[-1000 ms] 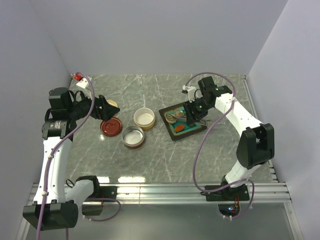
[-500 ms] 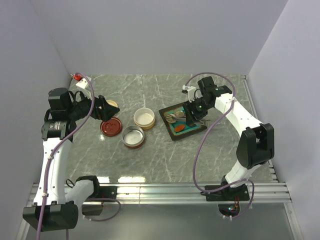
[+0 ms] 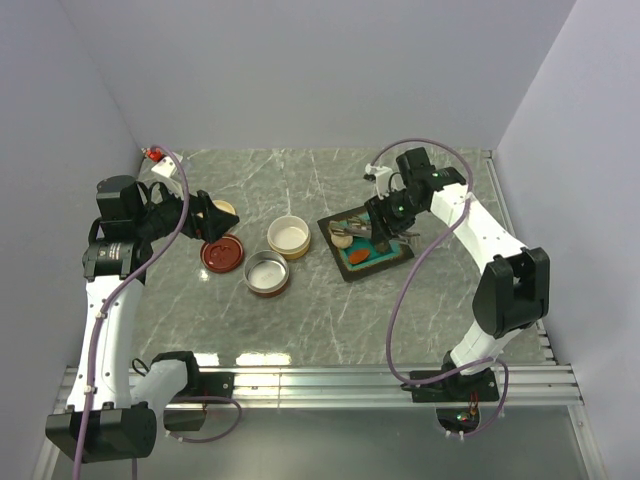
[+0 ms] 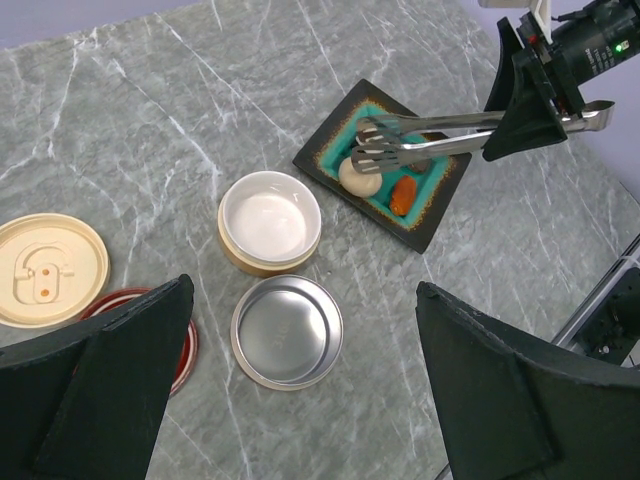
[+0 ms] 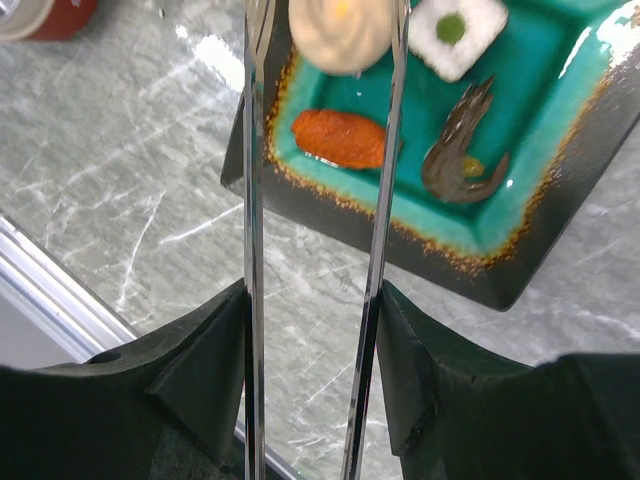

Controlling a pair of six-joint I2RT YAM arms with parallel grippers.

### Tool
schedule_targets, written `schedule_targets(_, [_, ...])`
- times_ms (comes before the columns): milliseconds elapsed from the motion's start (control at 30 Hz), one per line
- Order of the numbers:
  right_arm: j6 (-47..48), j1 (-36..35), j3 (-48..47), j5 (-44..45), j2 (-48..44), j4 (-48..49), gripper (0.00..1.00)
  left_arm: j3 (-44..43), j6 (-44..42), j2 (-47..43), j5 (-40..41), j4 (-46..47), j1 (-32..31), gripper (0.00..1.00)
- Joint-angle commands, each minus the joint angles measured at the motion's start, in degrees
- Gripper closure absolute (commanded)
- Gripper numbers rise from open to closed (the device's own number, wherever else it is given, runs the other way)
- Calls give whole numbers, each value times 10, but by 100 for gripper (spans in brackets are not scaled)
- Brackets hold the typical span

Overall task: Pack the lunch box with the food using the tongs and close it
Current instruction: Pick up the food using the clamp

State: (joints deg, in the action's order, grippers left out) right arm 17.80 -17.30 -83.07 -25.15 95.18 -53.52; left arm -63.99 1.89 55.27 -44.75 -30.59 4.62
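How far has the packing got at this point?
Done: the right end effector holds the tongs; the cream lid and red lid are off. In hand: the tongs hang open over the tray, tips near the pale round piece. Left: all the food lies on the tray, the white bowl and steel bowl are empty, nothing is closed.

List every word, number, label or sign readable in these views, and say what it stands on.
None: no readable text in any view.
The cream lid bears only raised moulded shapes and two orange dots, no letters.
The tongs, the teal tray, the white-lined bowl and the steel bowl show no markings.
The right arm shows a green light, no label.
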Motion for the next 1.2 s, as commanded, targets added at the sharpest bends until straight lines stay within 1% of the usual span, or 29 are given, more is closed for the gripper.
schedule_targets(0, [7, -5, -38, -4, -9, 3, 43, -3, -9, -12, -2, 27, -1, 1])
schedule_targets(200, [36, -5, -52, 6, 26, -9, 43, -3, -10, -8, -2, 26, -2, 1])
schedule_targets(467, [51, -4, -66, 7, 62, -17, 43, 4, -10, -6, 5, 26, -1, 1])
schedule_targets(733, [58, -5, -42, 9, 55, -16, 43, 3, -8, -1, 5, 27, -2, 1])
schedule_targets(967, [52, -3, -34, 19, 40, -3, 37, 3, -2, 4, 3, 33, -2, 0])
schedule_targets(1167, [57, -2, -40, 17, 46, -16, 36, 1, -3, 4, 4, 31, -1, 1])
